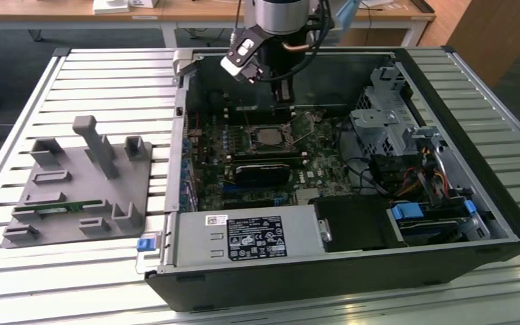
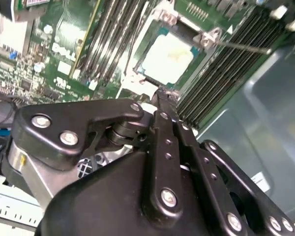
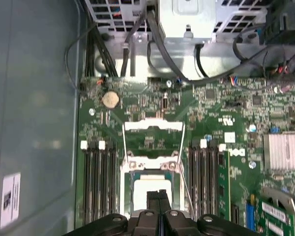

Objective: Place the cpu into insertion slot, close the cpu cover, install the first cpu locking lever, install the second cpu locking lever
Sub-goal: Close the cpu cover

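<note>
The cpu (image 3: 140, 191) lies flat in the insertion slot (image 3: 152, 167) on the green motherboard, its silver top also bright in the second wrist view (image 2: 169, 56). The cpu cover (image 3: 152, 126) is swung open beyond the slot, and the board shows through its window. Thin wire locking levers (image 3: 182, 147) stand free beside the cover, one seen as a wire (image 2: 241, 46). My gripper (image 3: 159, 194) hangs just above the cpu's near edge, its two black fingers pressed together with nothing between them. In the exterior view it (image 1: 283, 101) hovers over the slot inside the open case.
Long memory slots (image 3: 98, 182) flank the socket on both sides. A drive cage (image 1: 382, 128) and cables crowd the case toward the exterior view's right, with a power supply (image 1: 251, 237) in front. A grey fixture (image 1: 79, 189) sits outside the case at the exterior view's left.
</note>
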Controlling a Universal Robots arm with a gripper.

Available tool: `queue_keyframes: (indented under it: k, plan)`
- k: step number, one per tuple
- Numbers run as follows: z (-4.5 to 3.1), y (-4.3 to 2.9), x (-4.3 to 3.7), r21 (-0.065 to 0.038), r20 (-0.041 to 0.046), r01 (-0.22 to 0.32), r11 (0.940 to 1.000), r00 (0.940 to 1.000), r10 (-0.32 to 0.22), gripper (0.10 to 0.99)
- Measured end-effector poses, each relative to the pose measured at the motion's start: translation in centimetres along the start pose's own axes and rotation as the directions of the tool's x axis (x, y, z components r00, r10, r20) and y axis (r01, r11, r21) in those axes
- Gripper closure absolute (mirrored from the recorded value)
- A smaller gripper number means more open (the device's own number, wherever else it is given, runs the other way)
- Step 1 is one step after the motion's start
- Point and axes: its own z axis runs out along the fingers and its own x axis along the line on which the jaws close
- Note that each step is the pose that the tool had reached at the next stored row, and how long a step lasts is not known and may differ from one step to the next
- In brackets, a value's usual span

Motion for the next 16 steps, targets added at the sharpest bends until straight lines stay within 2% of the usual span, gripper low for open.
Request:
queue_keyframes:
  k: [2, 8, 16]
  plan:
    - [0.03, 0.25, 0.00, 0.001, -0.0001, 0.000, 1.0000, 1.0000, 0.000, 0.980]
    - [-0.48, 0.33, 0.01, 0.002, 0.0000, 0.000, 1.0000, 1.0000, 0.000, 0.980]
    - [-0.44, 0.89, 0.03, 0.002, -0.0001, 0.000, 1.0000, 1.0000, 0.000, 0.980]
